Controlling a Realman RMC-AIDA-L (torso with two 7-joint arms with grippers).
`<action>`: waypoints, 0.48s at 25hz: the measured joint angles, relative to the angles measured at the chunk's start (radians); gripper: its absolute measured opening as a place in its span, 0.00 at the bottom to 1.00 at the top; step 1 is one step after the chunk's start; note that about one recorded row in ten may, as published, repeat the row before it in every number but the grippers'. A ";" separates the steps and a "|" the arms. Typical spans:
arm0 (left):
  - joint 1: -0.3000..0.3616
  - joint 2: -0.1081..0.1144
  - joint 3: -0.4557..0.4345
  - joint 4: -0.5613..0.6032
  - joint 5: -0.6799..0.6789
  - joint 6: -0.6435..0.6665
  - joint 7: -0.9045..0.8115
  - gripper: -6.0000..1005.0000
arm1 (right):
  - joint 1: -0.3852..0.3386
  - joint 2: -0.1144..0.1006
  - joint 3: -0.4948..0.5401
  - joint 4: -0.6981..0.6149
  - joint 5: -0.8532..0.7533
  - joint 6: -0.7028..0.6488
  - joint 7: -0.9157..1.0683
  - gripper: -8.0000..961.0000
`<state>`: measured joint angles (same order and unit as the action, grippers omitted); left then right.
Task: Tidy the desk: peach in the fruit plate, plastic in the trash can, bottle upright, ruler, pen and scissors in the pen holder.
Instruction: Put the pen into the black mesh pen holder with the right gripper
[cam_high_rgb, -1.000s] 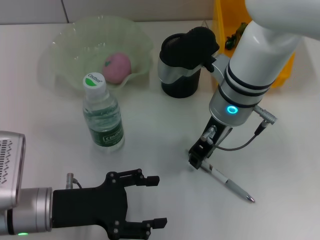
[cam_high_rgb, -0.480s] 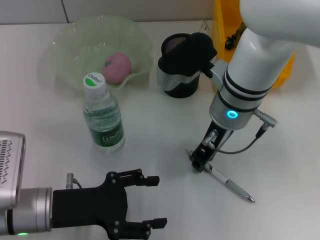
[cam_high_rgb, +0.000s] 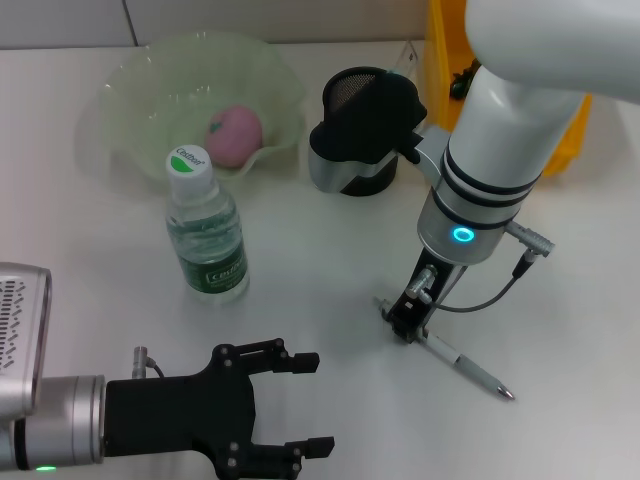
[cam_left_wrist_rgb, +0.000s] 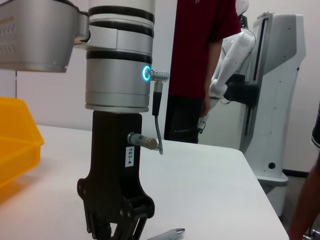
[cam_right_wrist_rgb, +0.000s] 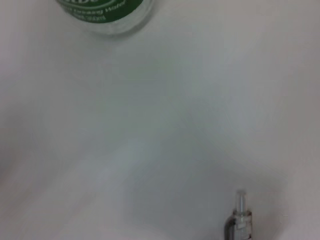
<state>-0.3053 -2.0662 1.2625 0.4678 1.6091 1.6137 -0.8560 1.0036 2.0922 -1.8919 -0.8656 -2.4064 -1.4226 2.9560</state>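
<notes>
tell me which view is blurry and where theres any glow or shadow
Right wrist view: soft and out of focus, the bottle label smeared. Head view: sharp, a cyan ring light glows on the right arm, and the right gripper casts a faint shadow at the pen. Left wrist view: crisp, same ring lit.

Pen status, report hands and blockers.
Right hand down on one end of the silver pen, which lies flat on the white table. Left hand open, parked at the near edge. Black mesh pen holder path unobstructed.
</notes>
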 joint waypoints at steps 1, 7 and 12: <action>0.000 0.000 0.000 0.000 0.000 0.000 0.000 0.79 | 0.000 0.000 0.000 0.002 0.000 0.001 0.000 0.22; 0.000 0.000 -0.001 0.000 0.000 0.000 0.000 0.79 | -0.037 -0.001 0.052 -0.083 -0.012 -0.022 0.000 0.18; 0.004 0.002 -0.003 0.000 0.000 0.004 0.000 0.79 | -0.127 -0.009 0.203 -0.292 -0.104 -0.071 -0.006 0.18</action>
<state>-0.3014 -2.0647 1.2595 0.4679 1.6093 1.6181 -0.8560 0.8761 2.0831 -1.6893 -1.1576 -2.5101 -1.4938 2.9498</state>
